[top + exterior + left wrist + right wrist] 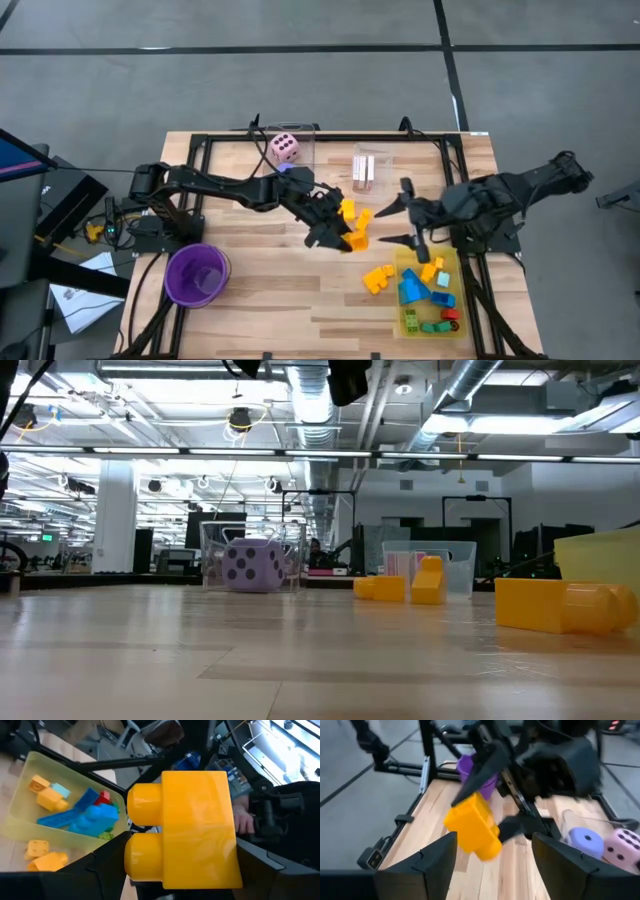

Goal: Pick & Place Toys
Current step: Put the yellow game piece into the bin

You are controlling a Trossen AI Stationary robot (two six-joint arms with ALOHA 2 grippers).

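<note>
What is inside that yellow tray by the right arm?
The yellow tray holds blue blocks, orange blocks, a green block and a red block. Anything lying beneath the pile is covered.

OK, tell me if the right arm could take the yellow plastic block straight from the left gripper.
Probably yes. The right gripper stands open, facing the yellow plastic block held by the left gripper, with only bare tabletop between them.

My wooden table [270,290] is carrying a purple cup [196,274], a yellow tray [408,318], clear boxes [366,170] and loose yellow blocks [378,278].
</note>
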